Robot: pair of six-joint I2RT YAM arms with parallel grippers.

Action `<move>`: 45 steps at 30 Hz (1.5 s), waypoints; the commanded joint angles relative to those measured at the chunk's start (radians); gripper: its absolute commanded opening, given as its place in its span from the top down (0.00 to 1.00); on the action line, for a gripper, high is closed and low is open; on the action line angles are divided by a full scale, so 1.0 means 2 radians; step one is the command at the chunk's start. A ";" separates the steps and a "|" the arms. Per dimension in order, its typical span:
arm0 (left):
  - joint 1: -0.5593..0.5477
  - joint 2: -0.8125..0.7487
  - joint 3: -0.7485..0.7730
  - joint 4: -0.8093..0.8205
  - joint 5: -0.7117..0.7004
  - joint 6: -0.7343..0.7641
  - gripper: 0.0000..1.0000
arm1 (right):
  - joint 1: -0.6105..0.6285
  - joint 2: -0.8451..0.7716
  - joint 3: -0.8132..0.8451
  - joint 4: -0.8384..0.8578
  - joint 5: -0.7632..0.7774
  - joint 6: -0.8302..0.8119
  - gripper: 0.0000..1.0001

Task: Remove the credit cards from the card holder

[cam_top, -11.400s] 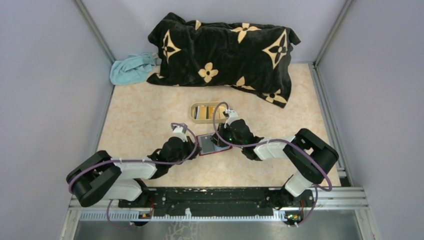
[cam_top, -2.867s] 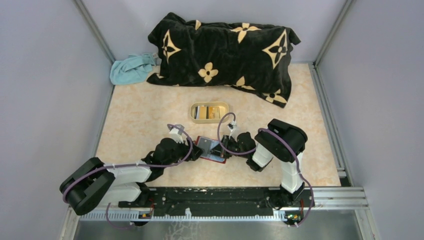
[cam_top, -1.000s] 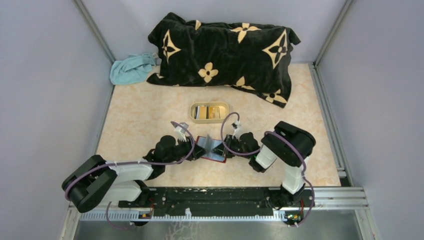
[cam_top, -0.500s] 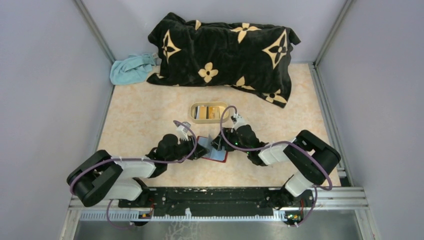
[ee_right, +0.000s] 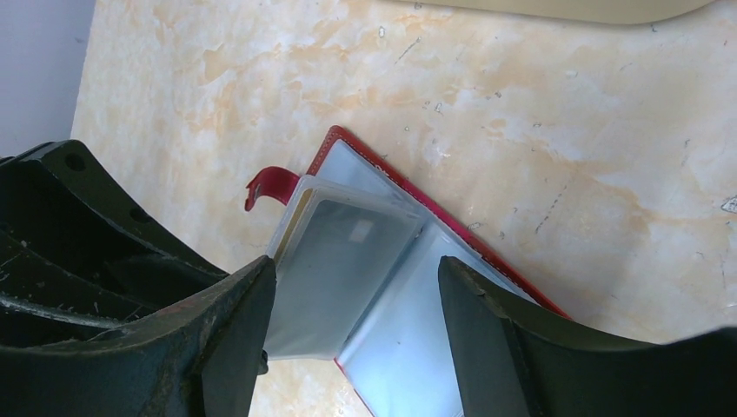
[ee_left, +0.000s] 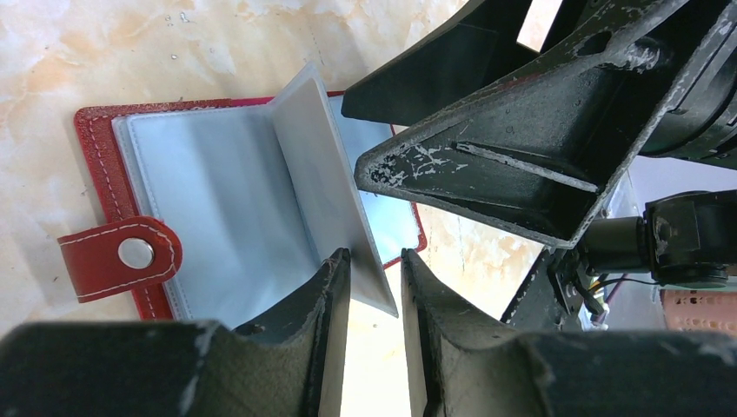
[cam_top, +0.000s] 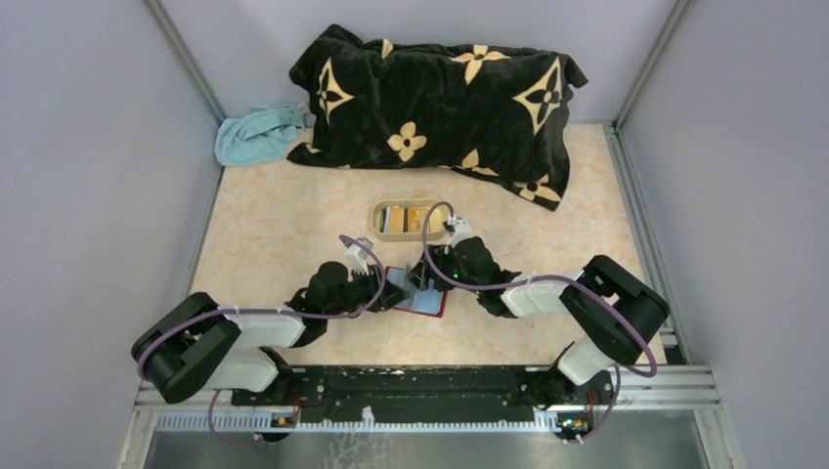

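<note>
The card holder lies open on the marble table, dark red outside with pale blue-grey sleeves and a red snap tab. One sleeve page stands up from the spine, and a greyish card with a yellow edge shows through it. My left gripper has its jaws a narrow gap apart around that page's lower corner; the page leans on one finger. My right gripper is open wide over the raised page and the right half of the holder, holding nothing. Credit cards lie in the beige tray.
The beige oval tray sits just beyond the holder, and its rim shows at the top of the right wrist view. A black blanket with beige flowers and a teal cloth lie at the back. Walls close in both sides.
My right gripper has gone from nearly shut to wide open, and its arm has unfolded, the elbow swinging out to the right. The left gripper has risen a little, shifted and opened slightly.
</note>
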 commanded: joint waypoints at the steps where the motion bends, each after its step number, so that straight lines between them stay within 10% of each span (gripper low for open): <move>1: -0.002 0.001 0.005 0.021 0.006 0.002 0.66 | 0.007 -0.009 0.017 0.010 0.003 -0.008 0.31; 45: -0.002 -0.034 -0.008 -0.015 -0.026 0.019 0.65 | 0.012 -0.015 -0.023 0.020 0.006 0.000 0.34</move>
